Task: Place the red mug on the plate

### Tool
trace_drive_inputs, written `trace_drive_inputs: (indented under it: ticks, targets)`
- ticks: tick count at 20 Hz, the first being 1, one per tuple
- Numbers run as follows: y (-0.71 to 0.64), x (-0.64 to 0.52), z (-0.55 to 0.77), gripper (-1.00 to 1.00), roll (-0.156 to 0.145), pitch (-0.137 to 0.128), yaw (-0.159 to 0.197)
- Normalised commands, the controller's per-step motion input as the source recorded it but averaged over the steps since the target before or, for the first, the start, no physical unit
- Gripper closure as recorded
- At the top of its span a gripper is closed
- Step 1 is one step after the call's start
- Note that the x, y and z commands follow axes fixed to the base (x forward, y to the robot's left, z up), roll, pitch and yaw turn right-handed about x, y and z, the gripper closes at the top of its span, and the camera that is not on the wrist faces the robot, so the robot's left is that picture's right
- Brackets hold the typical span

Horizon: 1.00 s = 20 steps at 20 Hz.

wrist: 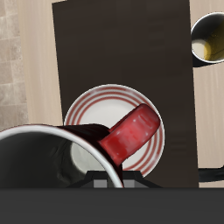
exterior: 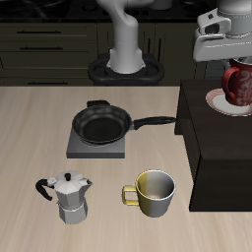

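Here, the gripper (exterior: 236,61) holds the red mug (exterior: 237,84) over the plate (exterior: 219,102).
Fingers pinch the mug's rim at the exterior frame's upper right; the plate lies on a dark raised surface (exterior: 212,133), and whether they touch is unclear.

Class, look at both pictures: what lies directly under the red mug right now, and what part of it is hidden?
Under the red mug lies the plate, on a dark raised surface. The wrist view shows its ringed rim; the mug covers much of its middle. Whether the mug touches it cannot be told.
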Motion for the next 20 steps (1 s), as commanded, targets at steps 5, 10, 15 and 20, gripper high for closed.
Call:
trace_drive_inputs:
  ticks: [5, 10, 15, 20]
  targets:
    - [-0.05, -0.05, -0.10, 1.00, -0.010, -0.012, -0.009]
    - [0.11, -0.11, -0.01, -1.00, 0.044, -0.006, 0.040]
    - [-0.02, -0.07, 0.25, -1.00, 0.004, -0.040, 0.006]
    - [0.01, -0.21, 0.29, -1.00, 0.010, -0.060, 0.017]
